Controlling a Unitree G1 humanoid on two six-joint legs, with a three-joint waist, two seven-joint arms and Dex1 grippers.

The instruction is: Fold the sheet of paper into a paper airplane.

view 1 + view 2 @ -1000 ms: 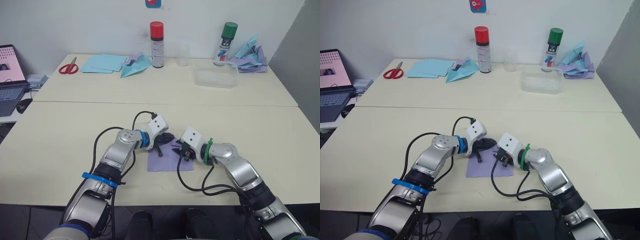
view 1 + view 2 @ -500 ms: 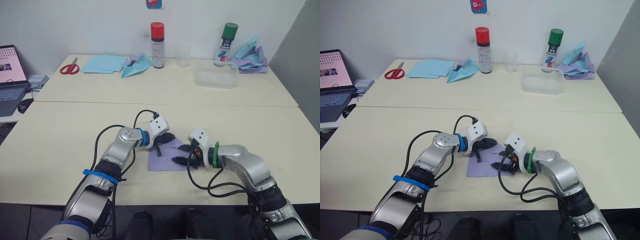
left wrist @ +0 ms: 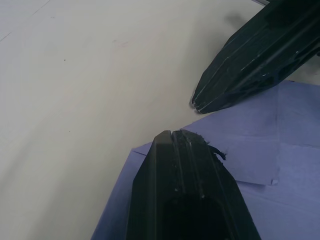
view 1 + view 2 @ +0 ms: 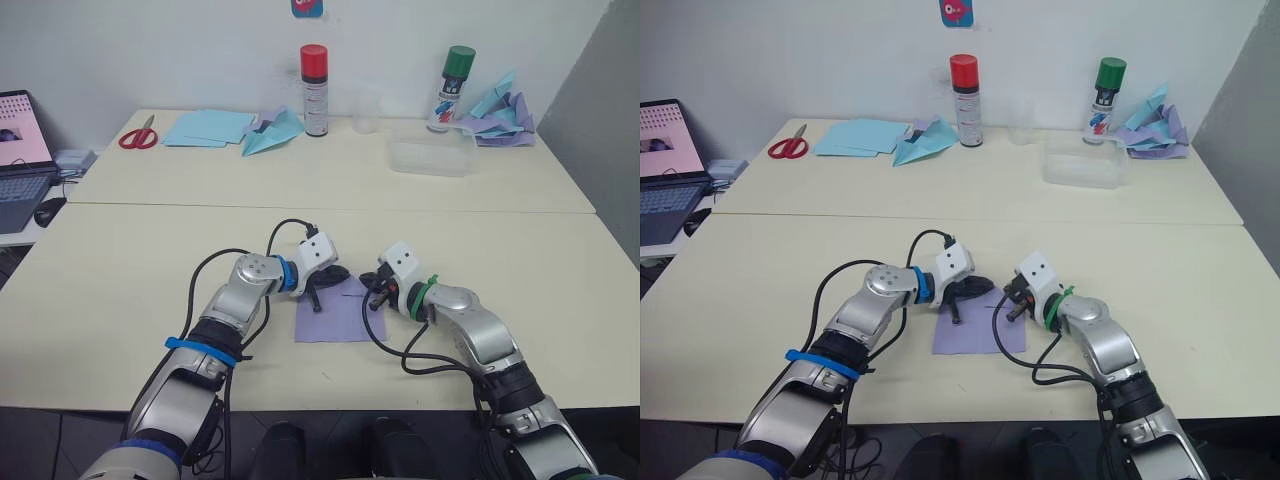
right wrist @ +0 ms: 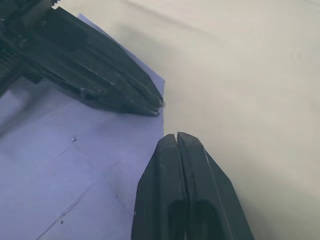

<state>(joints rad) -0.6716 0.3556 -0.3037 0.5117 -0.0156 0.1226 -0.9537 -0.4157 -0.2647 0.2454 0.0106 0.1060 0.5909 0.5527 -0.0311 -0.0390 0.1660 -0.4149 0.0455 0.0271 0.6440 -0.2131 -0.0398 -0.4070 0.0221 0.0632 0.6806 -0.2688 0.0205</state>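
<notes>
The lavender sheet of paper (image 4: 330, 318) lies flat on the near table, with faint creases and a small folded flap (image 3: 250, 165) at one corner. My left gripper (image 4: 322, 288) is shut, and its tip rests at the middle of the sheet's far side. Shut too, my right gripper (image 4: 376, 297) has its tip at the sheet's far right edge, a short gap from the left one. In the left wrist view my own shut fingers (image 3: 185, 190) lie over the sheet. In the right wrist view the shut right gripper (image 5: 176, 136) sits at the paper's edge. No paper airplane made from this sheet is in view.
On the far table stand a red-capped spray can (image 4: 314, 75), a green-capped can (image 4: 456, 88), a clear cup (image 4: 366, 112) and a clear plastic box (image 4: 430, 157). Light blue sheets (image 4: 207, 127), a light blue plane (image 4: 272, 132), scissors (image 4: 136, 133) and a paper heap (image 4: 500, 112) lie there. A laptop (image 4: 20, 160) sits far left.
My right gripper was open at the sheet's near right edge half a second ago. It has moved toward the far right edge and shut. The left gripper has stayed put.
</notes>
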